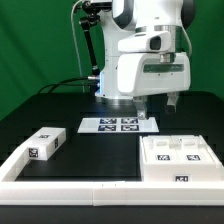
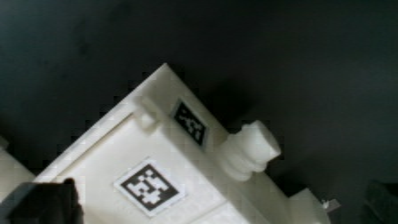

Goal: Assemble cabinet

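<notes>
Gripper [image 2: 214,198] spread wide, holding nothing, close over tagged cabinet part [image 2: 169,150] turned slantwise. On table [image 1: 60,110], cabinet box [image 1: 178,160] at exterior view's right, small block [image 1: 45,143] at left. Closing now could pinch corner; part might twist or slip out.

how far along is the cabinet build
Done: both doors look fitted in the cabinet body. The small white tagged plastic block lies at the exterior view's left, apart from the larger white tagged plastic box at its right. In hand: nothing; the gripper seems open above a white tagged part with a knob, which one I cannot tell. Left: joining the top to the cabinet body.
</notes>
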### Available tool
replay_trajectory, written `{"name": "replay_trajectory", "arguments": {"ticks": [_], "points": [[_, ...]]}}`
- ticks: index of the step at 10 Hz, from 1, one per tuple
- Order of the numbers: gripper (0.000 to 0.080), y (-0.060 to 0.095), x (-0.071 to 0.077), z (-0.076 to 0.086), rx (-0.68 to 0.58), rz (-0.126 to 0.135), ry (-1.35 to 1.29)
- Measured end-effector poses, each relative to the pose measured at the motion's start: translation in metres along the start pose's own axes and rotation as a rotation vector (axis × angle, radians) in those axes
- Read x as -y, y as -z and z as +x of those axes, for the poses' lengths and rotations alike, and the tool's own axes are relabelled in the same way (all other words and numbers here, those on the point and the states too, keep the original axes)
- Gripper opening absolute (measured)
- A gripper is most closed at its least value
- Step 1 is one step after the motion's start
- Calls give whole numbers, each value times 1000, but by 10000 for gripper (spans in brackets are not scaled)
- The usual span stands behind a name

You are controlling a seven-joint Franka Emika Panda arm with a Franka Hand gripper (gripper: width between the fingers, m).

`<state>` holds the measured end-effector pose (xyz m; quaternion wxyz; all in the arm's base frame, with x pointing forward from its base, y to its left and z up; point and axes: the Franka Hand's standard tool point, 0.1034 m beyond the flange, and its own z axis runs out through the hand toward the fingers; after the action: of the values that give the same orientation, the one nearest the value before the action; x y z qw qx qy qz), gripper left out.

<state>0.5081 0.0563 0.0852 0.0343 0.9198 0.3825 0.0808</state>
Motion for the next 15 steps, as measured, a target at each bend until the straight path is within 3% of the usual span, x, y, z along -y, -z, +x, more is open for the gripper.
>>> {"name": "replay_trajectory", "arguments": {"ticks": [6,10,13,15], "points": [[797,-3,11,7,-28,39,-454],[797,-13,21,5,-4,67,-753],[797,-15,22,5,-1,76,-788],[797,-33,22,-1,-1,78,-771]]}}
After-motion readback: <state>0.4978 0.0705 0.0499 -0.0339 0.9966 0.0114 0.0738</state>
